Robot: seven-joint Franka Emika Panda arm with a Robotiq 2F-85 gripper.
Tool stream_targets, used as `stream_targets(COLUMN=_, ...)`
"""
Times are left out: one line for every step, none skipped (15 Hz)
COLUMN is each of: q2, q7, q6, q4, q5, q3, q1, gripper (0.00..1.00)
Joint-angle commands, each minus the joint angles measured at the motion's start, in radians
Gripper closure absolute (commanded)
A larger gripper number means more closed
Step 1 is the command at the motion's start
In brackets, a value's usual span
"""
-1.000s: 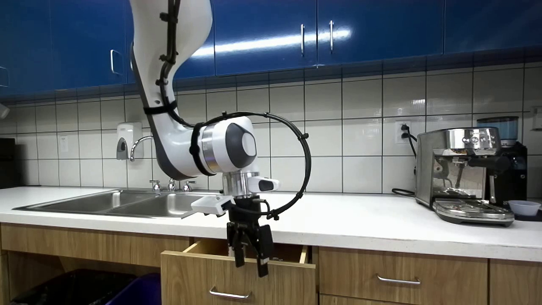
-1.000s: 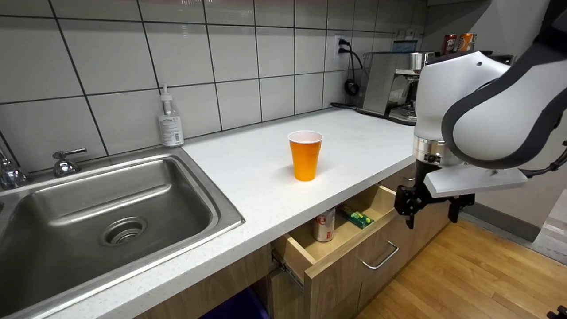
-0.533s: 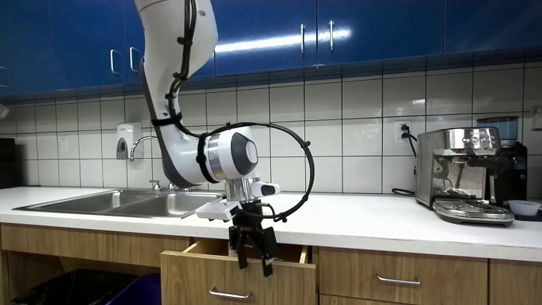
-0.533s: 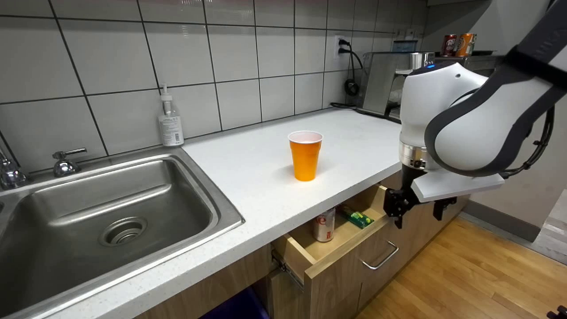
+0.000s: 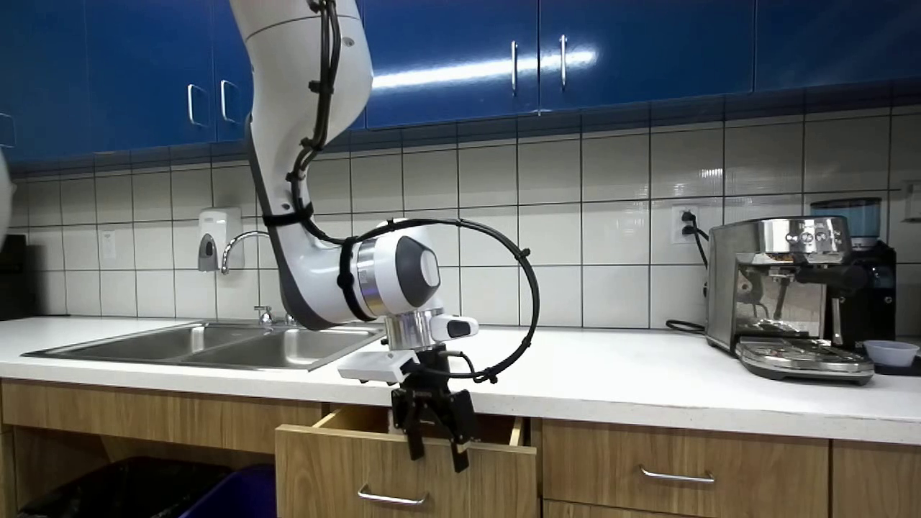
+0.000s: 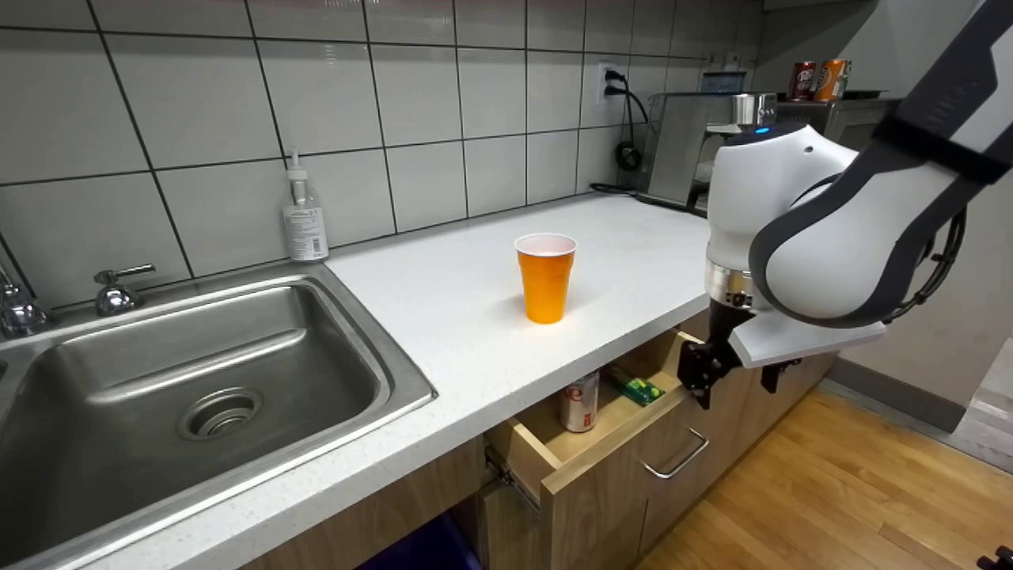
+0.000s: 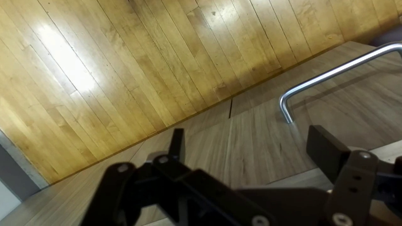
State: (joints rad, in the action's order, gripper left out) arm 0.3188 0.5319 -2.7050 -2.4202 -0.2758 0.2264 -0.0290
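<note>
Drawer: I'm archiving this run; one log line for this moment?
drawer: open | gripper: open, empty, by drawer's front | can: upright in drawer | packet: in drawer | cup: on counter

In an exterior view the counter (image 5: 597, 367) is faced from farther back; in an exterior view the sink (image 6: 150, 372) is seen nearer, from above. Both share the drawer (image 5: 331, 471). The close wrist view looks, probably steeply, down its front.

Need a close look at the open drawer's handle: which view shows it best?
The wrist view: the handle looks largest there, though the right edge crops one end. Both exterior views show it whole but smaller.
</note>
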Motion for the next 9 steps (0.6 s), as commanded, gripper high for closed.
stream_targets(q2=0.018, q7=-0.004, q6=-0.050, q4=0.028, q5=-0.023, q3=0.043, q1=-0.024, gripper=0.00)
stream_targets(q2=0.019, q7=-0.005, q6=-0.056, q4=0.028, q5=-0.022, q3=0.049, q1=-0.027, gripper=0.00)
stream_targets(q2=0.020, q7=-0.005, q6=-0.061, q4=0.029, q5=-0.024, q3=0.056, q1=-0.032, gripper=0.00)
stream_targets(q2=0.022, q7=-0.006, q6=-0.066, q4=0.030, q5=-0.022, q3=0.061, q1=-0.035, gripper=0.00)
stream_targets(q2=0.024, q7=-0.008, q6=-0.071, q4=0.031, q5=-0.021, q3=0.066, q1=-0.038, gripper=0.00)
stream_targets(q2=0.025, q7=-0.009, q6=-0.074, q4=0.032, q5=-0.020, q3=0.071, q1=-0.041, gripper=0.00)
stream_targets(q2=0.026, q7=-0.011, q6=-0.077, q4=0.034, q5=-0.019, q3=0.074, q1=-0.041, gripper=0.00)
stream_targets(q2=0.027, q7=-0.013, q6=-0.079, q4=0.037, q5=-0.018, q3=0.079, q1=-0.042, gripper=0.00)
stream_targets(q2=0.027, q7=-0.016, q6=-0.080, q4=0.038, q5=-0.015, q3=0.080, q1=-0.041, gripper=0.00)
